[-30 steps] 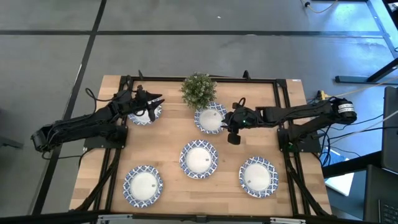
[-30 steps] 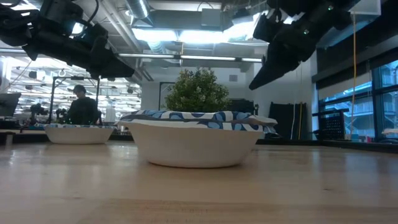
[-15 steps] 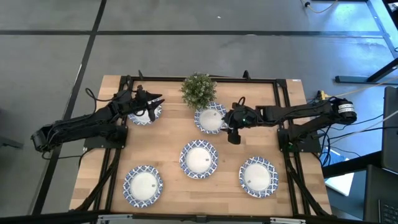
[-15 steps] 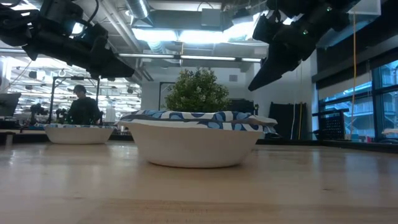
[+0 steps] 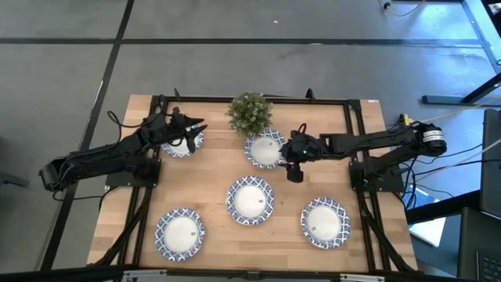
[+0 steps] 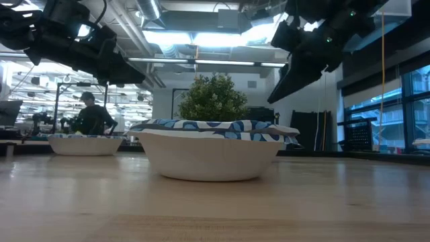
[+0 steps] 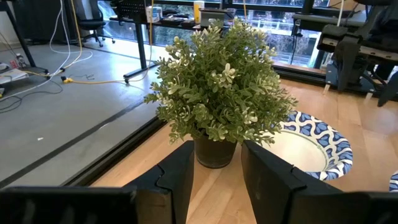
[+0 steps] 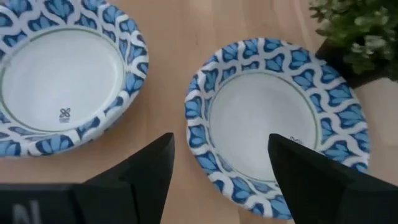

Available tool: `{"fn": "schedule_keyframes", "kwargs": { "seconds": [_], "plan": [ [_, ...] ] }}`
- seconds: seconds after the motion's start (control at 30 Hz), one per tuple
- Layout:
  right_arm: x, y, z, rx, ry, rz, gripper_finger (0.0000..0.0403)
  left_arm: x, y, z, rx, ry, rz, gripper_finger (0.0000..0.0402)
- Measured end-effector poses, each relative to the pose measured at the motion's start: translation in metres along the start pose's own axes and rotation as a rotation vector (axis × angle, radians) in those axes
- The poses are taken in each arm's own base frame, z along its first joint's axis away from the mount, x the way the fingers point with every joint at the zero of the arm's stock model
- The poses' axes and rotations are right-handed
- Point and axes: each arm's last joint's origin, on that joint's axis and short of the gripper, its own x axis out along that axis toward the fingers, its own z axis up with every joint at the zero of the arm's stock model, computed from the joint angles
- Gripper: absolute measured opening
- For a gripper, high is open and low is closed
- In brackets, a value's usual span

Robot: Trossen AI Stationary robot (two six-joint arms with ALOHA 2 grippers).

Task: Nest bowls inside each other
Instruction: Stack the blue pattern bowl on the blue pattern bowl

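Observation:
Several alike white bowls with blue patterned rims sit on their bases on the wooden table: a far left bowl (image 5: 182,143), a far middle bowl (image 5: 264,149) beside the potted plant (image 5: 250,112), a centre bowl (image 5: 250,200), and two near ones (image 5: 181,233) (image 5: 325,222). My left gripper (image 5: 197,128) hovers open over the far left bowl's right rim, facing the plant (image 7: 221,87). My right gripper (image 5: 285,150) hangs open above the right rim of the far middle bowl (image 8: 277,124), with the centre bowl (image 8: 62,81) also below it. Both grippers are raised off the table.
The plant stands at the far edge between the two arms, close to the far middle bowl (image 7: 311,146). A dark frame (image 5: 352,125) runs along the table's sides and far edge. Bare wood (image 5: 211,176) lies between the bowls. A person (image 6: 91,117) is seen in the room behind.
My right gripper has opened wider, staying over the far middle bowl. The bowls and the left arm have kept still.

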Motion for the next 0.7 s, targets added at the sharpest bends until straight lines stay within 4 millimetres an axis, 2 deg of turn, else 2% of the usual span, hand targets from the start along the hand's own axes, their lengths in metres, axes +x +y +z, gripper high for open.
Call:
{"fn": "schedule_keyframes", "kwargs": {
  "seconds": [0.33,0.57,0.7],
  "plan": [
    [0.029,0.003,-0.015,-0.059,0.139,0.015,0.0259,0.0,0.0,0.0,0.0,0.0,0.005,0.0128],
    [0.031,0.002,-0.012,-0.069,0.137,-0.047,0.0257,0.0,0.0,0.0,0.0,0.0,0.005,0.0128],
    [0.032,0.001,-0.008,-0.062,0.129,-0.042,0.0235,0.0,0.0,0.0,0.0,0.0,0.005,0.0128]
  ]
}}
